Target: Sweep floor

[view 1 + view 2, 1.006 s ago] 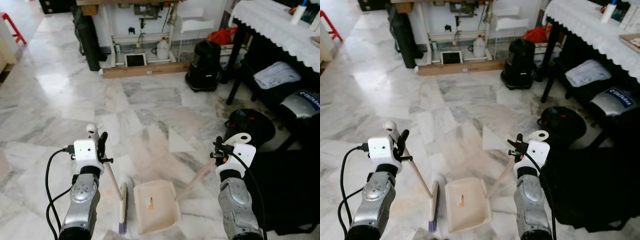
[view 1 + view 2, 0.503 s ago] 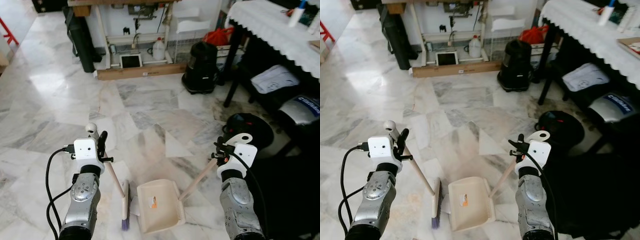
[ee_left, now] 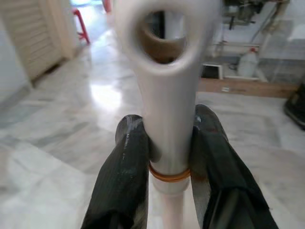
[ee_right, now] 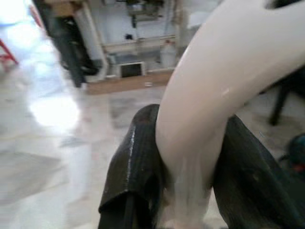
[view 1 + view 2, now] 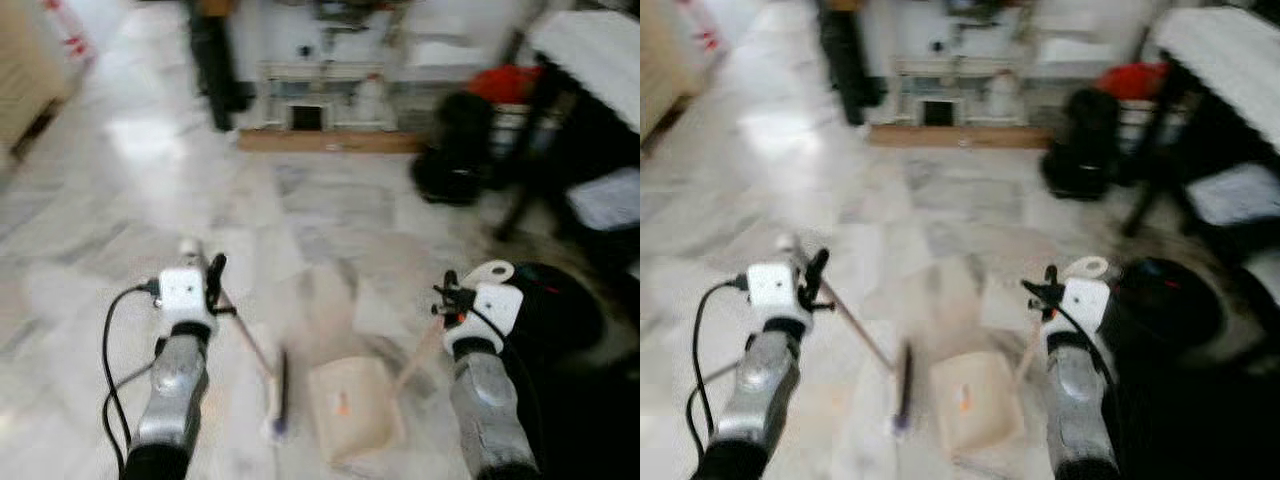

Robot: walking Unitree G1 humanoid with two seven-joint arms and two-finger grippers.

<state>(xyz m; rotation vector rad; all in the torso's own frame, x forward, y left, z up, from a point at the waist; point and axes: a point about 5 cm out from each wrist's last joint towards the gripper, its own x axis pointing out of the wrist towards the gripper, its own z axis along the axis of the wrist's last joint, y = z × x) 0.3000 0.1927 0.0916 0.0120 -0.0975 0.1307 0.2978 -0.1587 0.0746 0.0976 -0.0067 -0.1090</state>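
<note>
The head views are blurred. My left gripper (image 5: 212, 286) is shut on the pale handle of a broom (image 5: 277, 400); its brush head rests on the marble floor between my arms. The left wrist view has both black fingers (image 3: 125, 162) clamped on the white handle tip (image 3: 167, 95). My right gripper (image 5: 446, 300) is shut on the long handle of a cream dustpan (image 5: 352, 408), which lies on the floor just right of the brush. The right wrist view has the curved handle end (image 4: 214, 90) between the fingers (image 4: 136, 162).
A black vacuum cleaner (image 5: 452, 150) stands ahead on the right near a table with a white cloth (image 5: 590, 50). A dark round object (image 5: 562, 312) lies close to my right arm. A wooden plank (image 5: 330, 142) and shelving line the far wall. Open marble floor stretches to the left.
The whole picture has shifted right and gone blurry, so the camera has swung left. Both grippers keep their hold; broom and dustpan stay between my arms.
</note>
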